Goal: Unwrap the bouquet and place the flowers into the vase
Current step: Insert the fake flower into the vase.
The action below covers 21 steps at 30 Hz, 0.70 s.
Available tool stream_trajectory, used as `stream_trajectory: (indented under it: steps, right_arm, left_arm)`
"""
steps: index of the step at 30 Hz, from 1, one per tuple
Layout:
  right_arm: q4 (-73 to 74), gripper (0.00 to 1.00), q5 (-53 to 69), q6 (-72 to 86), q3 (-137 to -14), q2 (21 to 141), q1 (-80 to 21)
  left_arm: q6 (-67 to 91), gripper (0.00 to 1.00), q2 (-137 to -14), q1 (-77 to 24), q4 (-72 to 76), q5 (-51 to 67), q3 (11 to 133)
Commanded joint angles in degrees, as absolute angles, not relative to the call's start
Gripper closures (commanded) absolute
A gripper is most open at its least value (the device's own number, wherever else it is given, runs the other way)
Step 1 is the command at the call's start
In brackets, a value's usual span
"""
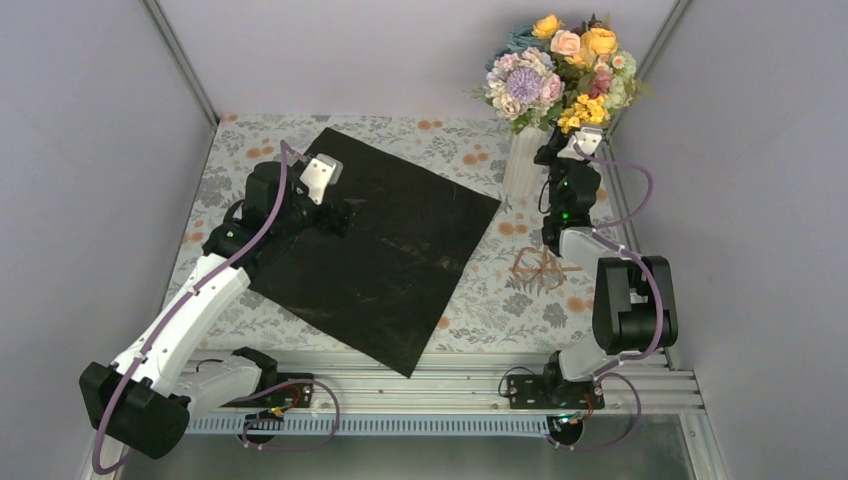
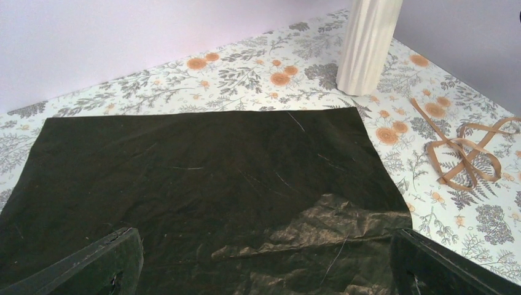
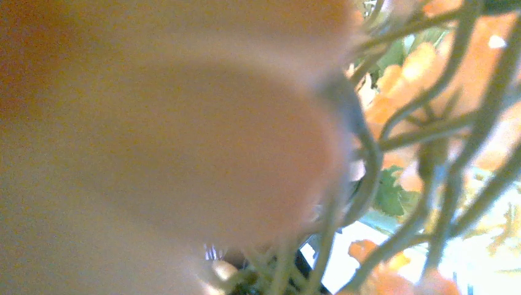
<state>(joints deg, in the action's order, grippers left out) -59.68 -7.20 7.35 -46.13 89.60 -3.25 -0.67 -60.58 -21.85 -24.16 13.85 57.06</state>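
Observation:
The black sheet (image 1: 390, 250) of the bouquet lies spread flat on the tablecloth, with no stems on it. The flowers (image 1: 560, 70) stand bunched above the white ribbed vase (image 1: 522, 165) at the back right. Their stems run down at its rim. My right gripper (image 1: 550, 152) is at the vase's top, shut on the stems. In the right wrist view, green stems (image 3: 430, 123) converge at my jaws behind a blurred peach bloom (image 3: 184, 141). My left gripper (image 2: 264, 246) is open, high over the sheet (image 2: 203, 172). The vase (image 2: 367, 46) lies far ahead of it.
A loose brown ribbon (image 1: 540, 265) lies on the floral tablecloth (image 1: 480, 300) right of the sheet, also in the left wrist view (image 2: 464, 153). Grey walls close in the table on three sides. A metal rail (image 1: 450, 385) runs along the near edge.

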Motion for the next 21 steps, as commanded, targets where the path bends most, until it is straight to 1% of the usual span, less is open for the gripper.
stream_trajectory:
  steps: [1,4,8,10,14,19,21]
  right_arm:
    - [-52.7,0.96,-7.2,7.0,-44.4,91.7,-3.4]
    - [-54.4,0.96,-7.6,7.8,-41.8,90.1,-3.4]
    - [-53.0,0.95,-8.2,8.0,-41.1,88.1,-3.6]
    - [-51.6,0.91,-7.5,8.0,-41.2,86.9,-3.7]
    - [-50.0,0.79,-6.7,7.3,-41.2,84.7,-4.0]
    - [-49.1,0.74,-6.8,7.7,-40.8,82.9,-4.2]
    - [-49.0,0.7,-6.7,8.0,-40.5,82.2,-4.3]
  left_arm:
    - [-1.0,0.0,-59.8,-21.3,-23.5,14.5,56.7]
    - [-1.0,0.0,-59.8,-21.3,-23.6,14.5,56.5]
    - [-0.9,0.0,-59.8,-21.3,-23.4,15.2,56.6]
    - [-0.9,0.0,-59.8,-21.3,-23.4,15.4,56.6]
    - [-0.8,0.0,-59.3,-21.4,-23.4,15.4,56.5]
    - [-0.8,0.0,-59.1,-21.4,-23.3,15.6,56.3]
    - [-0.8,0.0,-58.9,-21.3,-23.2,15.7,56.3]
